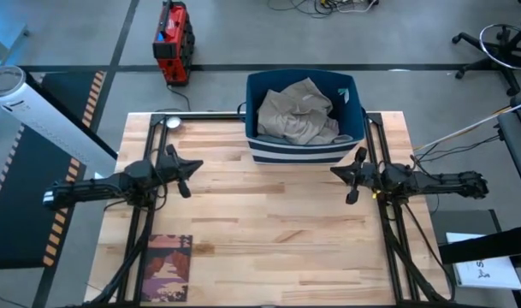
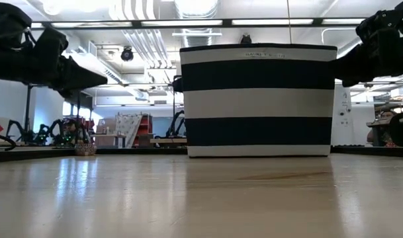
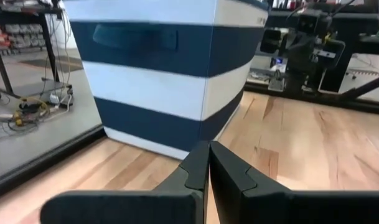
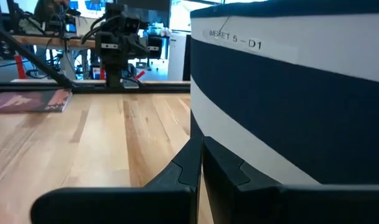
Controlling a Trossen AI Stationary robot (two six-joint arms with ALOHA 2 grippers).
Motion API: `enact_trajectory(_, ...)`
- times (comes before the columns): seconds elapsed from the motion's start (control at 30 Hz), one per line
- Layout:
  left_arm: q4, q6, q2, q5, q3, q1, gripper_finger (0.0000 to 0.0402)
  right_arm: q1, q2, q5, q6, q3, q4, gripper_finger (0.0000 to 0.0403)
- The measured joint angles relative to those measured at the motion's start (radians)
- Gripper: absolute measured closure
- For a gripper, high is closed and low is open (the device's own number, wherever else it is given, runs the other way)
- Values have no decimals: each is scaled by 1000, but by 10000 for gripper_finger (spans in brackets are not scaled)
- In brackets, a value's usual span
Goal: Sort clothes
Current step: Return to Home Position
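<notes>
A navy-and-white striped basket [image 1: 304, 111] stands at the table's far middle, with a khaki-beige garment [image 1: 298, 114] piled inside it. The basket also shows in the low view [image 2: 257, 99], in the left wrist view [image 3: 164, 74] and in the right wrist view [image 4: 295, 99]. The other clothes are out of view. My left gripper [image 3: 208, 163] is shut and empty above the table's left side [image 1: 185, 167]. My right gripper [image 4: 200, 158] is shut and empty above the table's right side [image 1: 346, 175].
A flat book with a dark pinkish cover [image 1: 167, 266] lies at the table's near left corner and shows in the right wrist view [image 4: 30, 101]. A small round white thing [image 1: 172, 122] sits at the far left corner. Bare wood lies between the two arms.
</notes>
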Motion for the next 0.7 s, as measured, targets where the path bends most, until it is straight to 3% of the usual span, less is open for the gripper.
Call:
enact_trajectory(0.23,7,0,40,-22,0,0,402,0,-20,-3,-14,-1,28,403)
enact_trajectory(0.37,5,-12,7,-25,0,0,402,0,-75,-1,-30,-1,2,403)
enact_trajectory(0.7,4,8,-52,-20,0,0,402,0,-61,10,-45,-1,2,403)
